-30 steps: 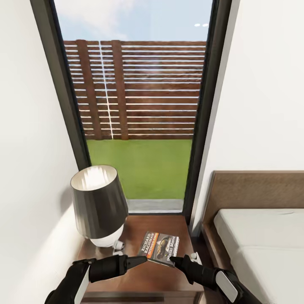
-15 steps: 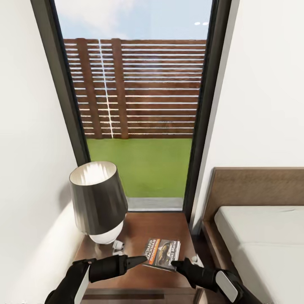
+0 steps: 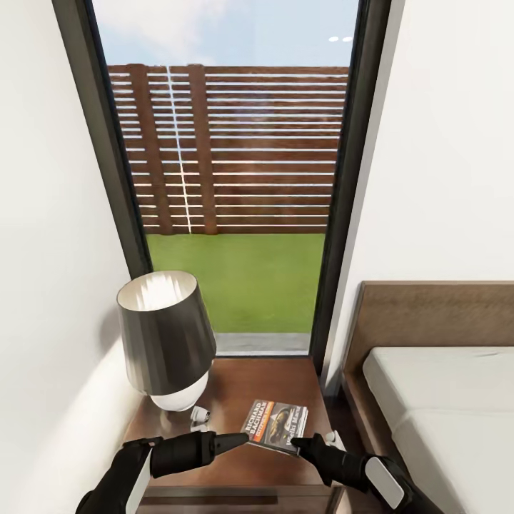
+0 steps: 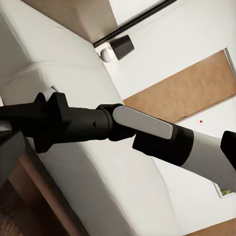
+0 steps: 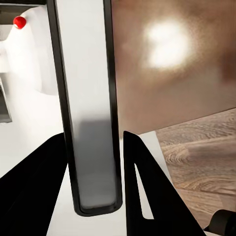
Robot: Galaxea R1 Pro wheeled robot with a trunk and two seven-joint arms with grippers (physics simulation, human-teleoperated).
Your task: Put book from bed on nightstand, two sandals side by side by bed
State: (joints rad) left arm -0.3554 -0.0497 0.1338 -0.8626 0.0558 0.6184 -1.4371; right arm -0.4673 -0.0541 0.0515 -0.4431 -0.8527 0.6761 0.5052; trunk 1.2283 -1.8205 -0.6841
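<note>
The bed [image 3: 442, 400] lies to the right pincer's right, bare of the book. The nightstand [image 3: 278, 382] under both pincers has the book [image 3: 277, 425] held above it, beside a lamp [image 3: 165, 335]; that part is not yet done, sandals remaining. The right pincer [image 3: 303, 444] grips the book's near corner, its opening indiscernible; the left pincer [image 3: 239, 438] appears closed, empty, just beside the book.

We are seeing the right gripper [image 5: 96, 196] with its two dark fingers [image 5: 147, 196] closing on the book [image 5: 88, 108], which is showing edge-on as a pale slab with dark borders. Glossy brown wood [image 5: 172, 59] and plank floor [image 5: 201, 162] are lying behind.
</note>
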